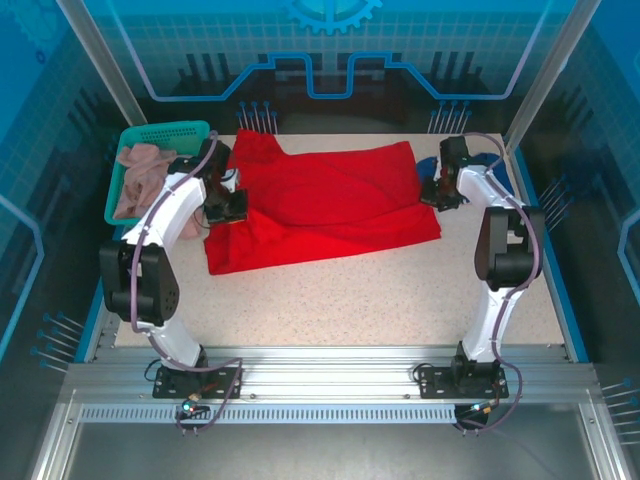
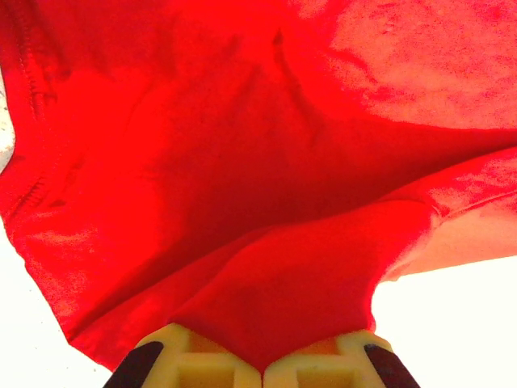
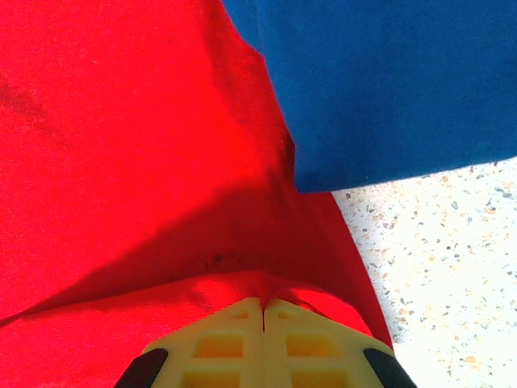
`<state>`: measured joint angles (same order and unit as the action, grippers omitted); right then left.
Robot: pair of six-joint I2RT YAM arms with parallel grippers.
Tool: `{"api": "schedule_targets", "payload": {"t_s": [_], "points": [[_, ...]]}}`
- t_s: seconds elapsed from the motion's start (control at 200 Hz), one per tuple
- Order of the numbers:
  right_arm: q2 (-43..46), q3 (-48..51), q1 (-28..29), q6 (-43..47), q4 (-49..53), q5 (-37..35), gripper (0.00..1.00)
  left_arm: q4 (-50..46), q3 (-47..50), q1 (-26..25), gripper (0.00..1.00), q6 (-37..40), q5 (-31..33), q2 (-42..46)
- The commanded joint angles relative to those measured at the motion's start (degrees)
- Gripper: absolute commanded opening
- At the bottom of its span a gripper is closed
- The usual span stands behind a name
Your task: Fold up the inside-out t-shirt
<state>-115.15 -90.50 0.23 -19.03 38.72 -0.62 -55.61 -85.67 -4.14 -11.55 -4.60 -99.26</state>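
Left arm: rises from its base, elbow raised, forearm reaching forward, wrist tipped down. Left tool (image 1: 228,205): yellow pads (image 2: 194,365) pressed together, pinching a fold of the inside-out t-shirt (image 1: 330,200). Right arm: same posture on my right side, forearm angled slightly inward. Right tool (image 1: 437,190): pads (image 3: 218,347) meeting flush, red cloth edge caught between them.
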Motion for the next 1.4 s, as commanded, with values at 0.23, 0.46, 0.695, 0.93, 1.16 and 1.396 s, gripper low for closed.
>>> {"api": "schedule_targets", "payload": {"t_s": [0.23,0.46,0.695,0.93,1.16,1.396], "points": [[-2.51,-3.25,0.69,1.84,2.93,-4.81,0.00,-2.14,-2.95,1.46,0.00,1.71,-0.06,-2.42],[-3.90,-4.91,0.93,2.14,3.37,-5.32,0.00,-2.67,-4.78,1.77,0.00,1.60,0.20,-3.92],[-5.81,-6.82,1.69,2.24,3.52,-5.12,0.00,-3.75,-7.70,1.77,0.00,2.00,1.93,-6.65],[-7.79,-9.06,2.02,2.50,4.04,-5.24,0.00,-4.69,-11.37,1.98,0.00,2.50,2.67,-10.31],[-9.69,-10.44,1.97,2.85,4.26,-5.84,0.01,-5.82,-15.16,1.94,0.00,2.56,2.48,-13.96],[-10.61,-11.22,1.98,3.12,4.43,-6.49,0.00,-6.27,-17.59,2.11,0.00,2.62,2.58,-16.69]]}}
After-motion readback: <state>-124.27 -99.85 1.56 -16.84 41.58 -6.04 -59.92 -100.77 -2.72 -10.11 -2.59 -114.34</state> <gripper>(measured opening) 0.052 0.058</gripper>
